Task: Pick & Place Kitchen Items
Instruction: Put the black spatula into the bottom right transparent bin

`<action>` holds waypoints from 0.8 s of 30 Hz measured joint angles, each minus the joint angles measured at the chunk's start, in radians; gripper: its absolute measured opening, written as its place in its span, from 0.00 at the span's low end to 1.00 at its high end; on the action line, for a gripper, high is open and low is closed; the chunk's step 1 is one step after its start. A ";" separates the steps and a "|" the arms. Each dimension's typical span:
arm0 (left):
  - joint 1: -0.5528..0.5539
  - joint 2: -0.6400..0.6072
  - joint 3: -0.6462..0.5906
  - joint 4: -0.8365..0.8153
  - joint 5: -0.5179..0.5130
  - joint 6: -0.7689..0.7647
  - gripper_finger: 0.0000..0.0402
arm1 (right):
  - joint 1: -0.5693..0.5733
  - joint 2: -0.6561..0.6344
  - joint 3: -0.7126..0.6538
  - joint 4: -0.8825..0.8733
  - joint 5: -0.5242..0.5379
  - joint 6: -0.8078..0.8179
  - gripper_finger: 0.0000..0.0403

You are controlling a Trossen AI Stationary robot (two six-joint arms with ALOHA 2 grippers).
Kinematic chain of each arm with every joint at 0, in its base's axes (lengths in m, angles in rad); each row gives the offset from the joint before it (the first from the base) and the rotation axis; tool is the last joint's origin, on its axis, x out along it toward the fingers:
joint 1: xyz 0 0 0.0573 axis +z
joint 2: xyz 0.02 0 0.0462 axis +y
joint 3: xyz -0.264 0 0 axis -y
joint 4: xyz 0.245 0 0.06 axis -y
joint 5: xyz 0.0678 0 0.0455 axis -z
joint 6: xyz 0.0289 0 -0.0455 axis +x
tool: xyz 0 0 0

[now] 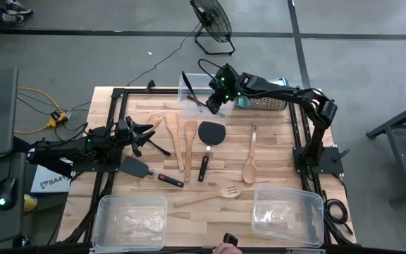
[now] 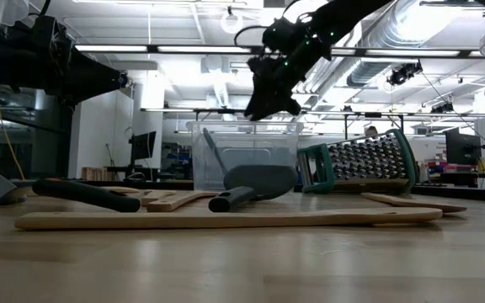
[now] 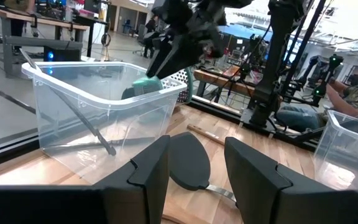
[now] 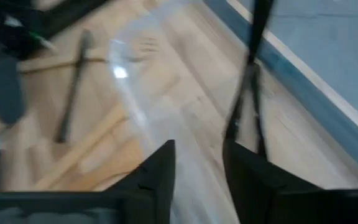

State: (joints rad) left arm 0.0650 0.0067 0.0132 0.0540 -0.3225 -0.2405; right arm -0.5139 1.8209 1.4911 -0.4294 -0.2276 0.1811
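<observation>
You are looking at a wooden tabletop (image 1: 273,159) carrying the whole spread. Three clear bins are sitting on it: one at the near left corner (image 1: 131,220), one at the near right corner (image 1: 287,214), and one at the far edge (image 1: 191,99), just beside a steel grater with a teal rim (image 1: 263,103).

Your right arm is reaching in from the right side, and its gripper (image 1: 214,103) is hovering over the far bin. In the right wrist view its fingers (image 4: 151,180) are standing apart with nothing between them, and a thin black tool (image 4: 248,74) is lying inside the bin below them, leaning against the bin's wall. Your left arm is holding still above the left side of the tabletop, with its gripper (image 1: 145,134) pointing toward the middle; its fingers (image 3: 148,171) are also apart and holding nothing.

The other utensils are lying loose between the bins. A black spatula with a red-black handle (image 1: 210,141) is sitting near the middle, and another one (image 1: 146,171) is lying just in front of the left gripper. Two pale wooden spatulas (image 1: 182,141) are lying side by side left of the middle one, with a wooden fork (image 1: 155,121) near the left gripper. A wooden spoon (image 1: 251,159) is lying to the right, and a slotted wooden spatula (image 1: 210,196) is lying between the two near bins.
</observation>
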 joint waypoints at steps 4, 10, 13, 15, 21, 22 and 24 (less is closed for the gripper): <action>0.000 0.000 0.000 0.000 0.000 0.000 0.38 | 0.014 -0.033 0.000 -0.008 -0.083 -0.047 0.44; 0.000 0.000 0.000 0.000 0.000 0.000 0.38 | 0.059 -0.103 -0.001 -0.029 -0.087 -0.145 0.50; 0.000 0.000 0.000 0.000 0.000 0.000 0.38 | 0.084 -0.150 -0.042 -0.008 -0.087 -0.185 0.50; 0.000 0.000 0.000 0.000 0.000 0.000 0.38 | 0.104 -0.191 -0.097 0.055 -0.085 -0.210 0.50; 0.000 0.000 0.000 0.000 0.000 0.000 0.38 | 0.163 -0.351 -0.318 0.269 -0.087 -0.281 0.50; 0.000 0.000 0.000 0.000 0.000 0.000 0.38 | 0.174 -0.379 -0.355 0.290 -0.086 -0.291 0.50; 0.000 0.000 0.000 0.000 0.000 0.000 0.38 | 0.194 -0.429 -0.418 0.330 -0.086 -0.312 0.50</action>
State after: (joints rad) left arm 0.0647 0.0071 0.0132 0.0536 -0.3226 -0.2405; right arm -0.3201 1.3916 1.0728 -0.0991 -0.3133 -0.1312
